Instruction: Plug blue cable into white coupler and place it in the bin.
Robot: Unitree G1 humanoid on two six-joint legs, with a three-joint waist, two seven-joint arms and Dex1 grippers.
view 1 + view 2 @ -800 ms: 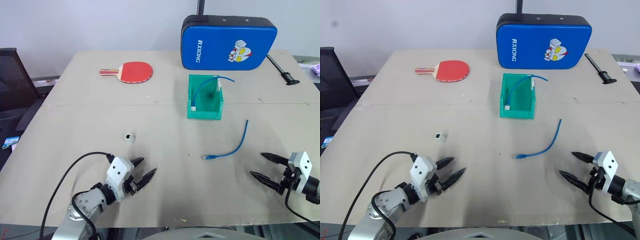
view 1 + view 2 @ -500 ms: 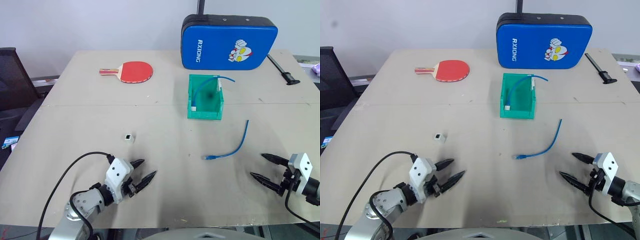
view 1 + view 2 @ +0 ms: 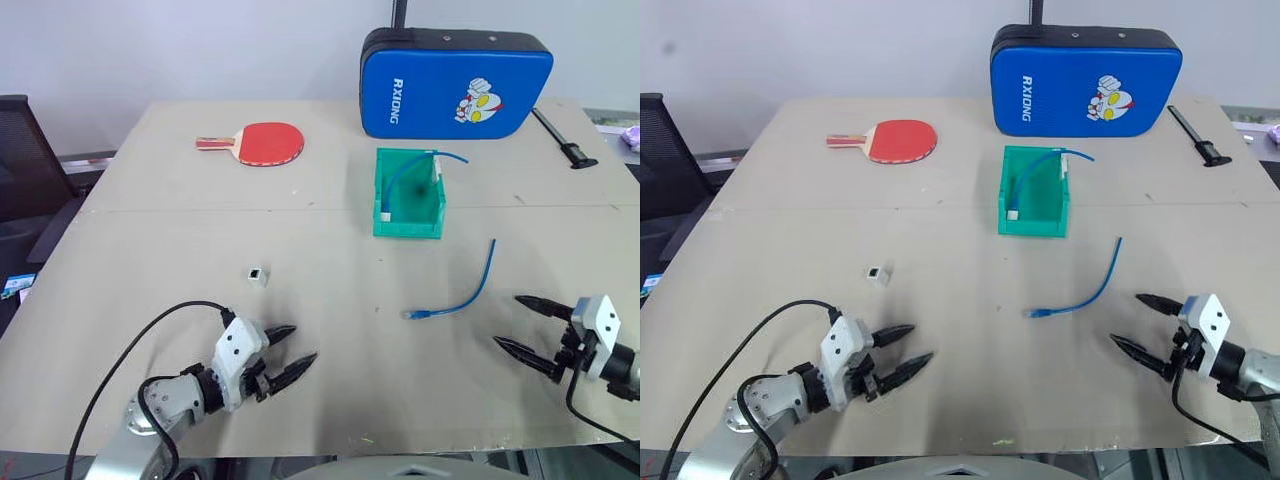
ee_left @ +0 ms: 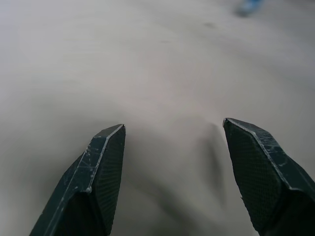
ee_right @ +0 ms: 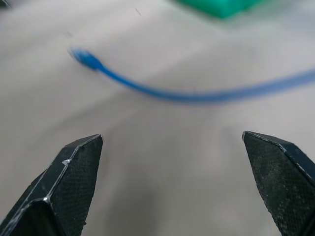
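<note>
A beige tabletop (image 3: pixel 180 250) is carrying everything. A red paddle (image 3: pixel 262 143) is lying toward its far left, and a blue padded case (image 3: pixel 455 83) is standing at the far edge, with a black tool-like bar (image 3: pixel 565 140) lying just right of it. The green bin (image 3: pixel 409 195) is sitting mid-table, another blue cable showing inside it. The white coupler (image 3: pixel 258 273) is lying left of centre, well apart from the blue cable (image 3: pixel 462 290) curving nearer the right.

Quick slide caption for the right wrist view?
Open right tool aimed at the loose blue cable on the table.

Bare table (image 3: pixel 330 330) lies between both grippers and the blue cable (image 3: pixel 470 295); nothing intervenes.
</note>
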